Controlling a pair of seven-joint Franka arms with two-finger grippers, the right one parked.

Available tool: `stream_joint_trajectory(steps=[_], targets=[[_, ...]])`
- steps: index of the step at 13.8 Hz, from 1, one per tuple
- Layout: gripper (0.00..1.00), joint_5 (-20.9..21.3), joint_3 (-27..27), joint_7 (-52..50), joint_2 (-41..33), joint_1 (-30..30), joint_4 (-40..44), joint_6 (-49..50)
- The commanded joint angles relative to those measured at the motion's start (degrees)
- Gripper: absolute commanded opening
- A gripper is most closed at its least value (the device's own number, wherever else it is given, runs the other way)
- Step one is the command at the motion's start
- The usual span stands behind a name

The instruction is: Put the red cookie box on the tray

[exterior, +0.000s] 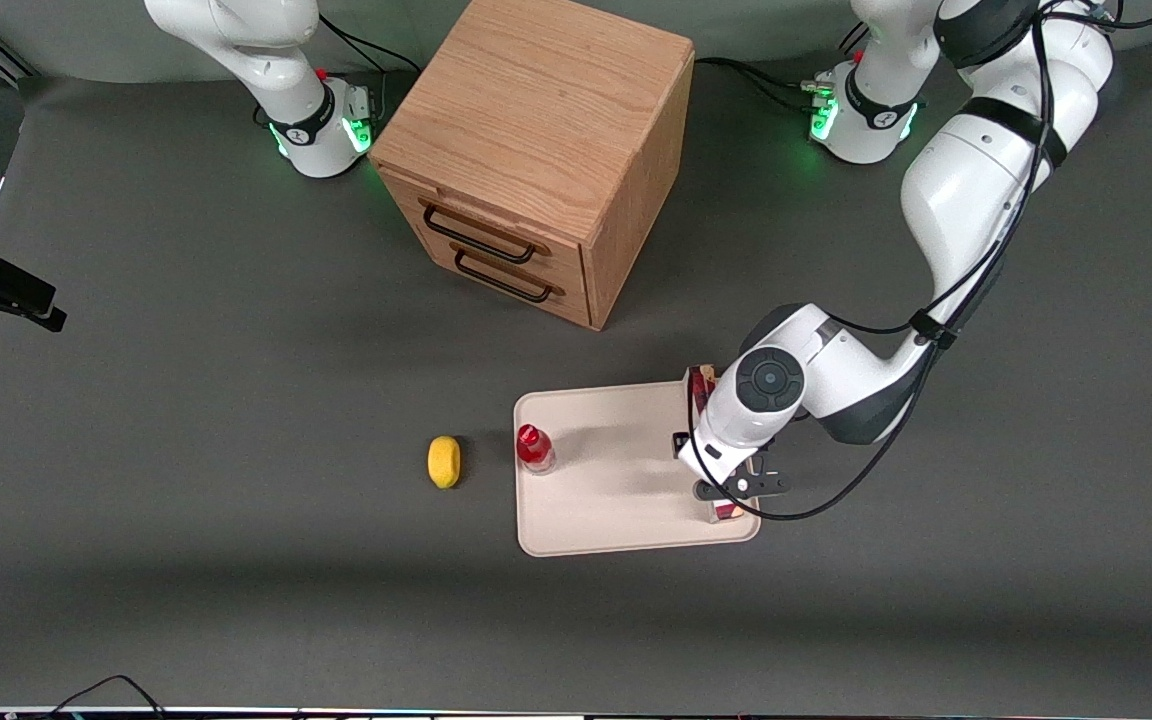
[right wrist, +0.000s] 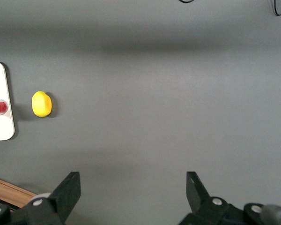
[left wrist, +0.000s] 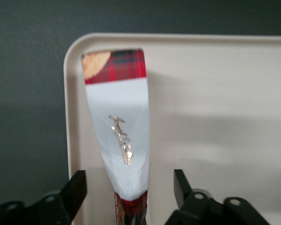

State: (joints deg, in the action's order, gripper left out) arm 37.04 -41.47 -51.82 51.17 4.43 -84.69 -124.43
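Observation:
The red cookie box (left wrist: 117,117) lies flat on the cream-white tray (left wrist: 215,93), along the tray's short edge toward the working arm's end of the table. It shows tartan red ends and a white label patch. My left gripper (left wrist: 129,180) is just above it, open. One finger (left wrist: 77,187) stands on each side of the box with a gap to it. In the front view the wrist covers the middle of the box (exterior: 701,388) and only its two ends show. The gripper (exterior: 731,487) hangs over the tray (exterior: 616,500).
A small red-capped bottle (exterior: 534,447) stands on the tray's edge toward the parked arm. A yellow lemon (exterior: 444,461) lies on the mat beside it. A wooden drawer cabinet (exterior: 536,150) stands farther from the front camera than the tray.

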Motion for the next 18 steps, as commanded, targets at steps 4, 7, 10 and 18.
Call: stream_joint_trajectory(steps=[4, 7, 10, 18], targets=[[1.0, 0.05, -7.19, 3.12, -3.0, 5.03, 1.55, 8.21], [1.0, -0.12, -13.81, 4.26, -8.95, 9.18, 2.5, 23.03], [1.0, -12.99, -8.76, 16.78, -23.26, 10.24, 3.48, 30.98], [1.0, -30.01, 26.59, 44.33, -49.04, 0.67, -10.02, 31.37]])
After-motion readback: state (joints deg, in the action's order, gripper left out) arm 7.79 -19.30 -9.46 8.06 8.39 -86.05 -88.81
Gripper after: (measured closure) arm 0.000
